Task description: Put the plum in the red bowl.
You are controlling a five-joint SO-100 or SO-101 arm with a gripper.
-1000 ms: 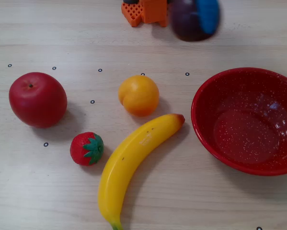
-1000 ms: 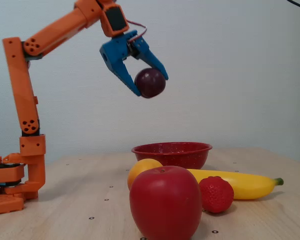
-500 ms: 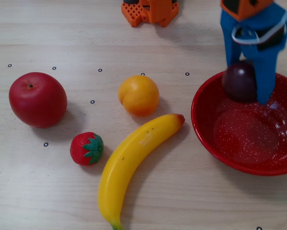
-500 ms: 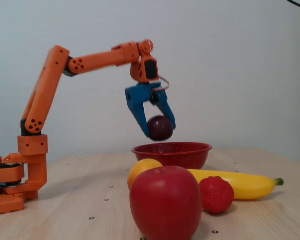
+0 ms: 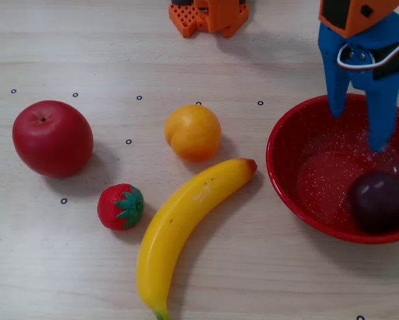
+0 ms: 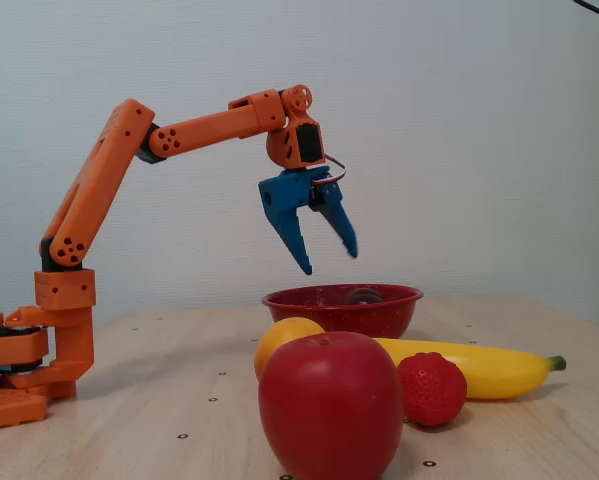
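The plum [image 5: 378, 199] lies inside the red bowl [image 5: 286, 175] near the counter's right edge, the empty hand [image 6: 331, 262] spread above it; dropping again, it might knock the bowl.

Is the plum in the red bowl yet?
In. The plum rests inside the red bowl; the gripper hangs open above, empty.
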